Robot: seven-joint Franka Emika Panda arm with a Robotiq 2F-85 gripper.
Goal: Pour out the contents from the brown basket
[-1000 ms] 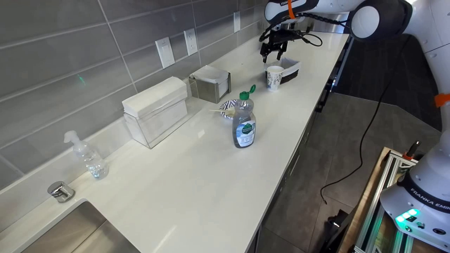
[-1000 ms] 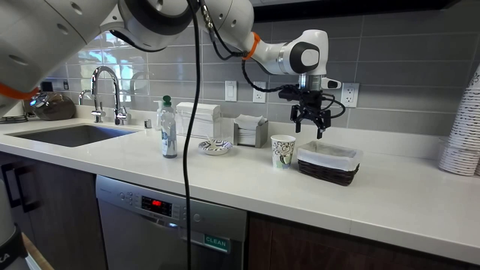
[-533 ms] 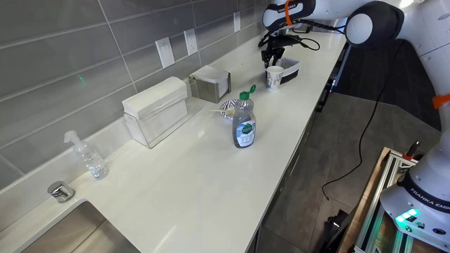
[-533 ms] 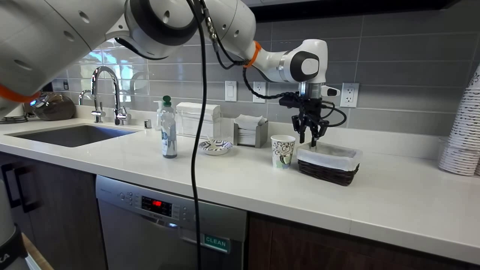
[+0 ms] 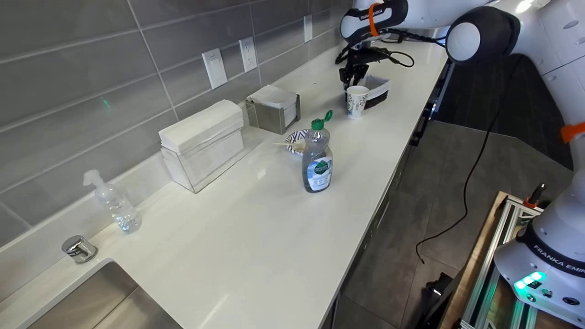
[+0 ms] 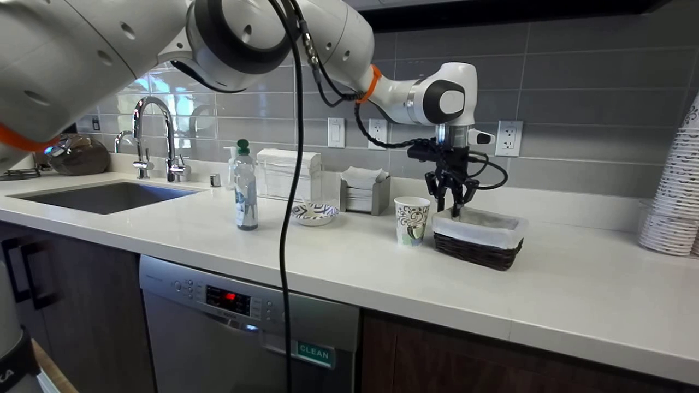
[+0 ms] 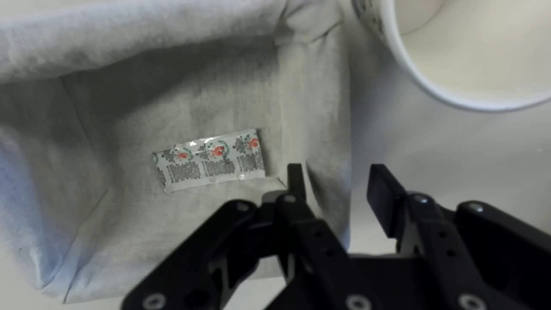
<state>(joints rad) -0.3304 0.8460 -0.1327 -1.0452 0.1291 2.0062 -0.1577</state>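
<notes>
The gripper (image 7: 338, 189) has its fingers apart, astride an end wall of the basket (image 6: 474, 252): one tip inside, the other outside with a visible gap to the cloth. Whether the inner tip touches the liner (image 7: 326, 99) I cannot tell. The basket sits upright on the counter (image 6: 590, 289), and a printed packet (image 7: 210, 161) lies flat on its floor. The cup (image 6: 412, 221) stands just beside that same wall, on the outer finger's side; well beyond it are the bowl (image 6: 314, 220) and the bottle (image 6: 246, 191).

The step in hand looks to be setting up a grasp on the wall, with lifting and tipping not yet done. The next move likely calls for closing firmly enough to catch wicker as well as loose cloth, then rising clear of the cup before turning the basket over.
</notes>
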